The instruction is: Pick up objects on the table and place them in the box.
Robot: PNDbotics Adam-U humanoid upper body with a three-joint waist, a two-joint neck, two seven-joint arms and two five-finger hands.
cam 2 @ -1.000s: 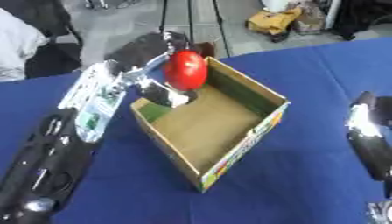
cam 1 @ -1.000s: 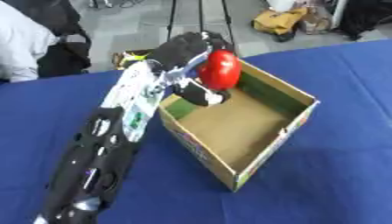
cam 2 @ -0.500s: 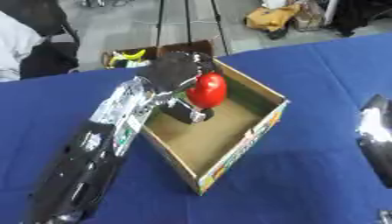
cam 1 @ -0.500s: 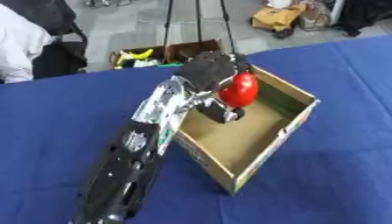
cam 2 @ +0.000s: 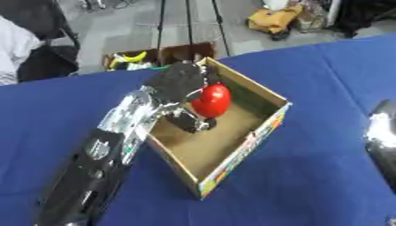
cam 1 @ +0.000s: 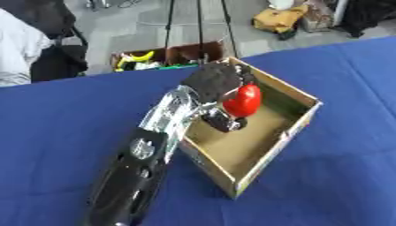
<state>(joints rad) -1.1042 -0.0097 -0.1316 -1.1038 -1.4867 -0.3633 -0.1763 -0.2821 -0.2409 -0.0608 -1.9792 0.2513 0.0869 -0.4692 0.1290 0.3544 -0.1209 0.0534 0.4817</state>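
Left eye view showed the left hand [cam 1: 219,81] reaching over the near-left wall of the box [cam 1: 290,130], fingers and thumb curled round a red object [cam 1: 242,100] and clamped on it. Held that red thing inside the box mouth, toward the far-left corner, above the brown floor — not yet down on it, by the look of it. Sat the box itself on the blue table [cam 1: 54,132], open side up, turned cornerwise.

To finish the step well: best to go lower first, until the red thing nearly met the floor. Then open the fingers slowly, so nothing rolled or bounced out. Better to keep the wrist off the cardboard wall too — a bump could push the light box askew. After that, lift straight up and out.

Looked about as wide as tall, that red thing, rounded like a pepper or an apple. Showed no clear long way, up and down or across. Could not tell about a stem.

Showed only a black and silver part of the right arm [cam 2: 380,132] or hand in the right eye view; no whole right hand seen.
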